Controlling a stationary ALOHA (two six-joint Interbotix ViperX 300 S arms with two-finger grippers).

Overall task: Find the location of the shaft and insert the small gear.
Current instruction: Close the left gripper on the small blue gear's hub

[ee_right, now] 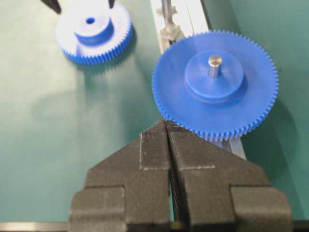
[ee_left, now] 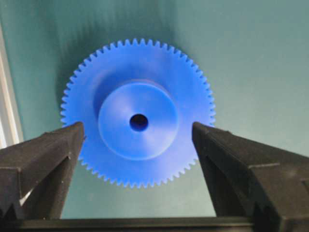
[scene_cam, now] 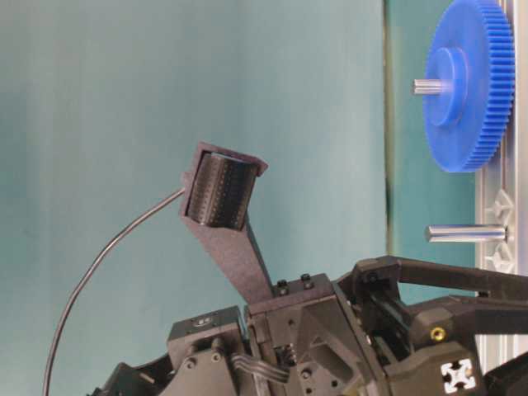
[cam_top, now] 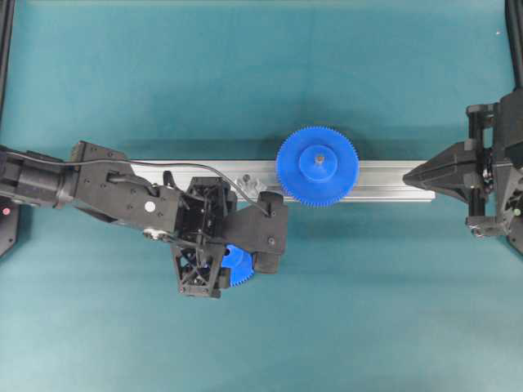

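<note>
Left gripper (ee_left: 139,140) hangs wide open over the small gear (ee_left: 137,113), fingers clear of its teeth, gripping nothing. That gear lies flat on the green table (cam_top: 368,302) just beside the rail (cam_top: 384,175), uninserted. On the rail, the shaft (scene_cam: 466,233) stands bare beside the large gear (cam_top: 317,165). Pickup and insertion both remain. Right gripper (ee_right: 168,126) rests closed, empty.

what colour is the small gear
Blue, with a dark centre hole; the small gear shows best in the left wrist view.
</note>
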